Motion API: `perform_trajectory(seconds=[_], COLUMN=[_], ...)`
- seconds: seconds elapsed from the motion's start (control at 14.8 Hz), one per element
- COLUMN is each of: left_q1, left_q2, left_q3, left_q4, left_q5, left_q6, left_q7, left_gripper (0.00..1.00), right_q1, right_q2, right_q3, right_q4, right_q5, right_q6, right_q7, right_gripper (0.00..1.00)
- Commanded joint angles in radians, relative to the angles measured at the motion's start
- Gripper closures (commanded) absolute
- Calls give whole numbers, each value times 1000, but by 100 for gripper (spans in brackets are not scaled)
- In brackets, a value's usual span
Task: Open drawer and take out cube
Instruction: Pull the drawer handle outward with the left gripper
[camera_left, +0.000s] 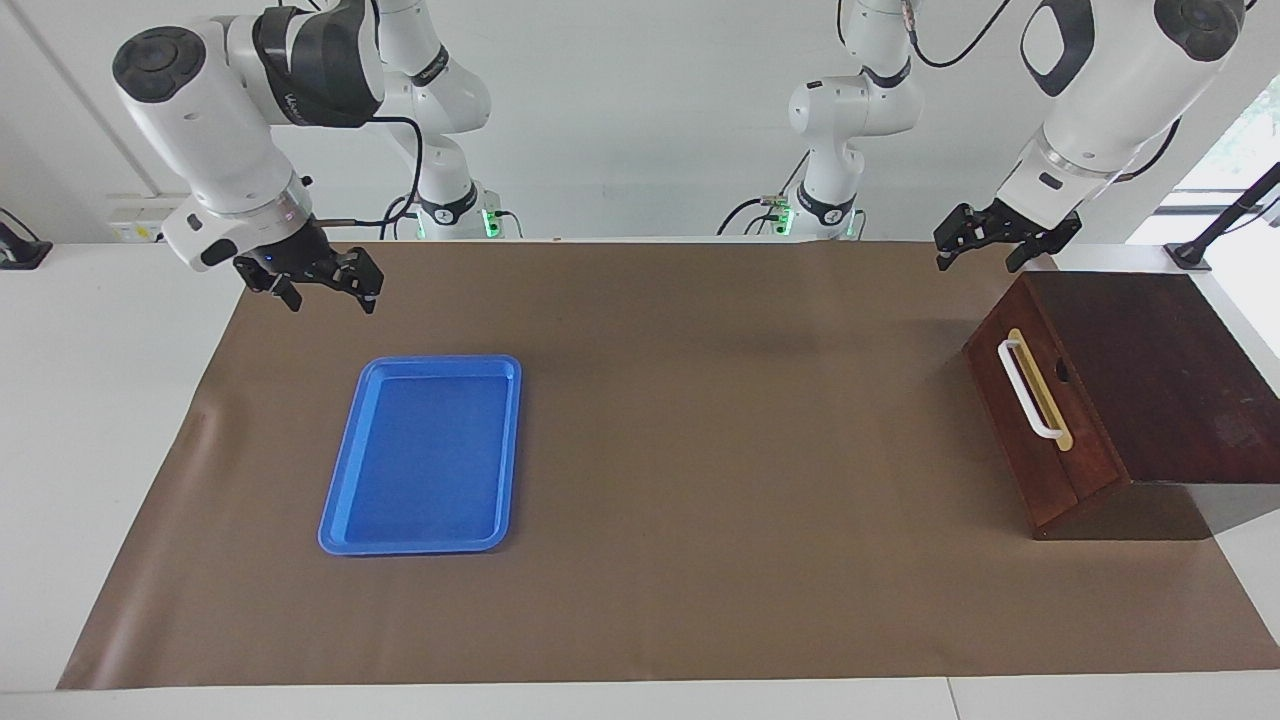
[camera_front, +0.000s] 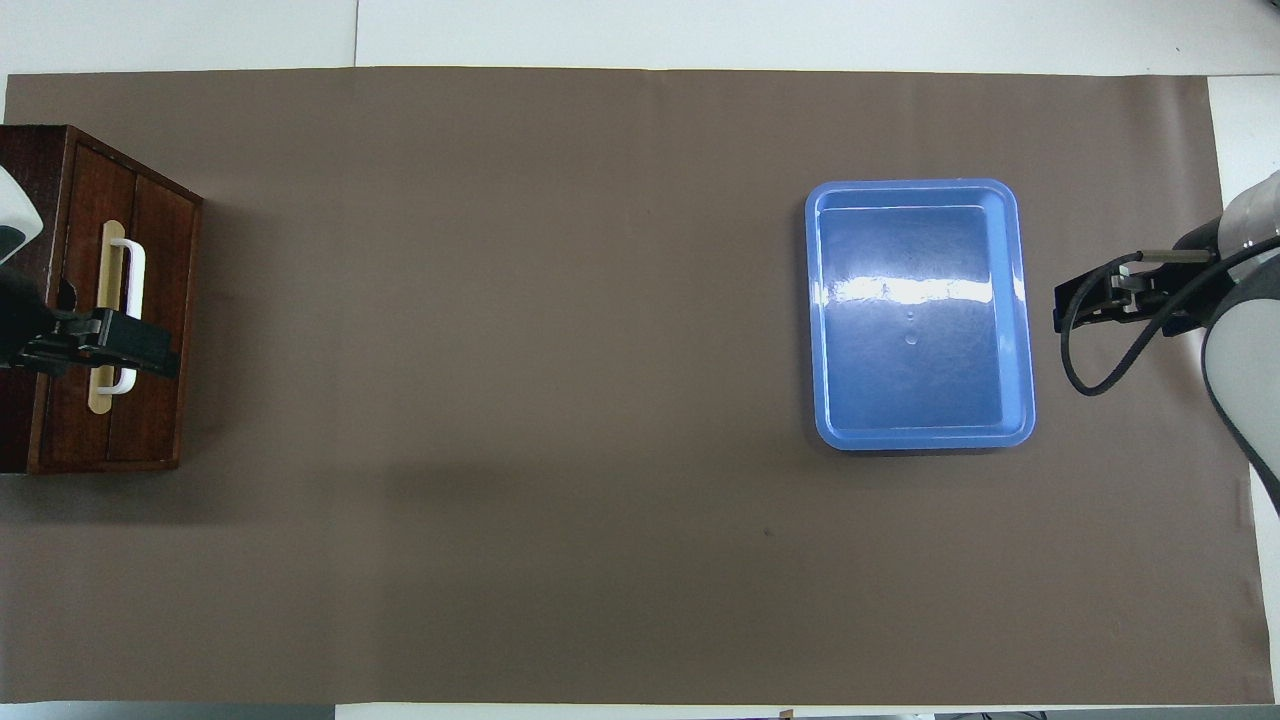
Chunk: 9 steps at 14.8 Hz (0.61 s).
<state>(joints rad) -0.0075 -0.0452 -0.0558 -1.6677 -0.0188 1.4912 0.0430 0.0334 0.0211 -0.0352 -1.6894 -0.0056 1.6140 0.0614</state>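
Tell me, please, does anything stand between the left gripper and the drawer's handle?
Nothing visible does. The left gripper hangs with open jaws above the closed drawer, and the white handle faces open mat.

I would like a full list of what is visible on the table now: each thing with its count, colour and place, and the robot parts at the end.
drawer: one, dark reddish-brown wood, shut, in its cabinet at the left arm's end of the table.
handle: one, white bar on a tan strip, on the drawer front.
tray: one, blue, nothing in it, toward the right arm's end.
mat: one, brown, covers the table.
cube: none in view.
left gripper: one, black, open, raised over the mat beside the cabinet.
right gripper: one, black, open, raised over the mat's edge.
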Motion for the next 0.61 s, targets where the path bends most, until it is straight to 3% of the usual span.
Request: perform_trajectory(seconds=[0.0,0.34,0.54], left_q1=[-17,-28,-43], left_q2=[-19,-16,-16], left_q3=[17,19,14], left_q4=[-17,-23,-90], left_q5=[2,46,130], left_q6=[9,63,159], left_q7=[15,15,12], left_gripper=[0,0,0], right_q1=[-6,-6,-9], right_q2=[-16,-15,-20], right_q3=[5,5,3], right_q4=[-12,-10,-9], right_q5=[15,16,16], right_q6=[10,10,10], right_q7=[-5,-8,-12], right_gripper=[0,0,0])
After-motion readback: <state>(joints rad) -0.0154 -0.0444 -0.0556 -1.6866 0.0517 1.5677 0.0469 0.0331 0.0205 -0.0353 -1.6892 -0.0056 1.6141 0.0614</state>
